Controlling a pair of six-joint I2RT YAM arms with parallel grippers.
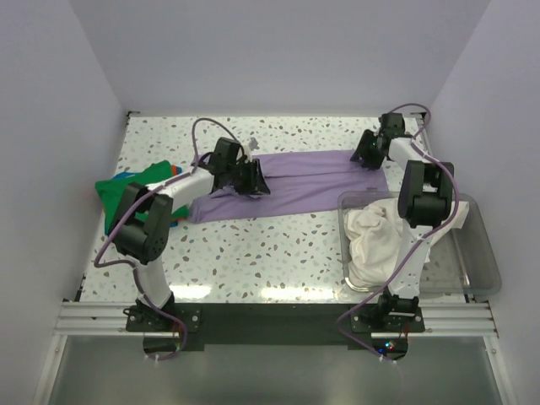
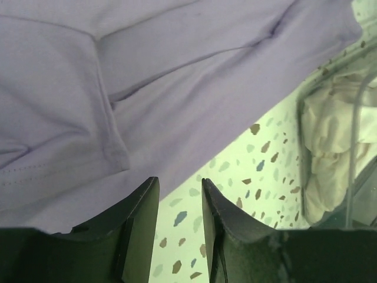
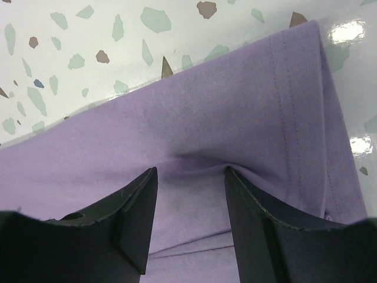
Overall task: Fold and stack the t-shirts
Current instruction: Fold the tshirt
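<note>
Lavender t-shirt (image 1: 287, 190) lies flat on the table — left gripper (image 2: 179, 181) at its 9 o'clock, parted, empty; right gripper (image 3: 191, 172) at 2 o'clock, spread over its hem.

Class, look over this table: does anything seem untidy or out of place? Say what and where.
The cream t-shirt lies crumpled in the clear bin on the right, and the green t-shirt is folded on a stack at the left edge of the table. Only the purple t-shirt is spread out.

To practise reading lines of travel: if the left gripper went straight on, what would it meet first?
Probably the lavender t-shirt, just beyond the left gripper; depth is unclear.
</note>
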